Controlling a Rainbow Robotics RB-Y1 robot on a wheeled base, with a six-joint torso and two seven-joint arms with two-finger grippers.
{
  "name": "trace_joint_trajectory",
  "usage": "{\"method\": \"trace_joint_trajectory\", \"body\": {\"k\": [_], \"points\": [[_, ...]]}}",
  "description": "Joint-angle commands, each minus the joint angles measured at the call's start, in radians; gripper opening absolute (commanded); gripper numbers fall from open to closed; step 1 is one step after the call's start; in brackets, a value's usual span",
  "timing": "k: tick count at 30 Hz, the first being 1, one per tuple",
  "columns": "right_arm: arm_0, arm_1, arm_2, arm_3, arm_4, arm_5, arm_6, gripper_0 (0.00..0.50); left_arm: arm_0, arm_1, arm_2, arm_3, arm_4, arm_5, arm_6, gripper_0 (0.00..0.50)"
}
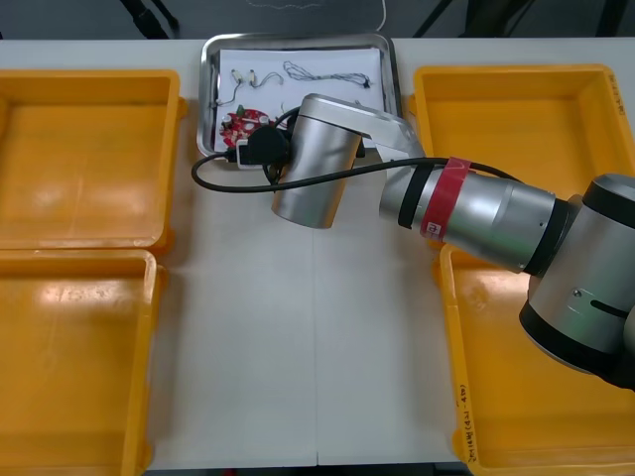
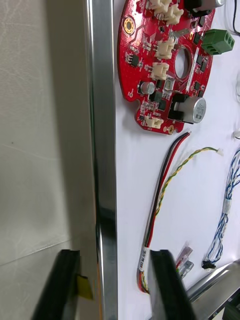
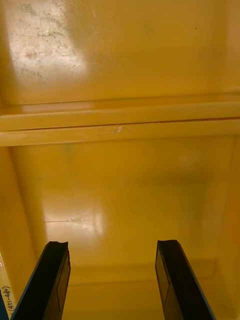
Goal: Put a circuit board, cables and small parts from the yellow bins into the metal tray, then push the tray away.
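The metal tray [image 1: 207, 69], white inside, stands at the far middle of the table. In it lie a round red circuit board [image 1: 244, 124] [image 2: 165, 60], a red and yellow cable [image 2: 167, 185], a twisted blue and white cable [image 2: 226, 210] and more cables [image 1: 327, 71]. My right arm [image 1: 466, 203] reaches across to the tray's near edge. My right gripper [image 2: 114, 255] is open, one finger on each side of the tray's rim [image 2: 102, 150], not touching it. My left gripper [image 3: 112, 280] hangs open over a bare yellow bin floor [image 3: 120, 200].
Two yellow bins [image 1: 84, 159] [image 1: 69, 357] line the left side and two [image 1: 536, 119] [image 1: 496, 397] the right; those on the left look bare. The arm's own black cable [image 1: 223, 183] loops over the table just before the tray.
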Motion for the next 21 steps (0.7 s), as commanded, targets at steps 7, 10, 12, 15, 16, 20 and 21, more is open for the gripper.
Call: {"method": "trace_joint_trajectory", "body": {"k": [7,10,12,15,16,20,21], "points": [[-0.056,0.014,-0.014,-0.006,0.010,0.034,0.045,0.500,0.015,0.045,0.027,-0.025,0.002,0.006,-0.083,0.500],[-0.056,0.011,-0.022,-0.016,0.008,0.057,0.051,0.500,0.015,0.045,0.027,-0.025,0.002,0.006,-0.083,0.500],[-0.056,0.007,-0.031,-0.038,0.007,0.084,0.057,0.500,0.015,0.045,0.027,-0.025,0.002,0.006,-0.083,0.500],[-0.056,-0.004,-0.060,-0.075,-0.025,0.136,0.066,0.500,0.015,0.045,0.027,-0.025,0.002,0.006,-0.083,0.500],[-0.056,-0.012,-0.075,-0.095,-0.042,0.157,0.071,0.500,0.015,0.045,0.027,-0.025,0.002,0.006,-0.083,0.500],[-0.056,-0.042,-0.127,-0.170,-0.105,0.243,0.086,0.500,0.015,0.045,0.027,-0.025,0.002,0.006,-0.083,0.500],[-0.056,-0.048,-0.133,-0.181,-0.113,0.257,0.086,0.500,0.015,0.045,0.027,-0.025,0.002,0.006,-0.083,0.500]]}}
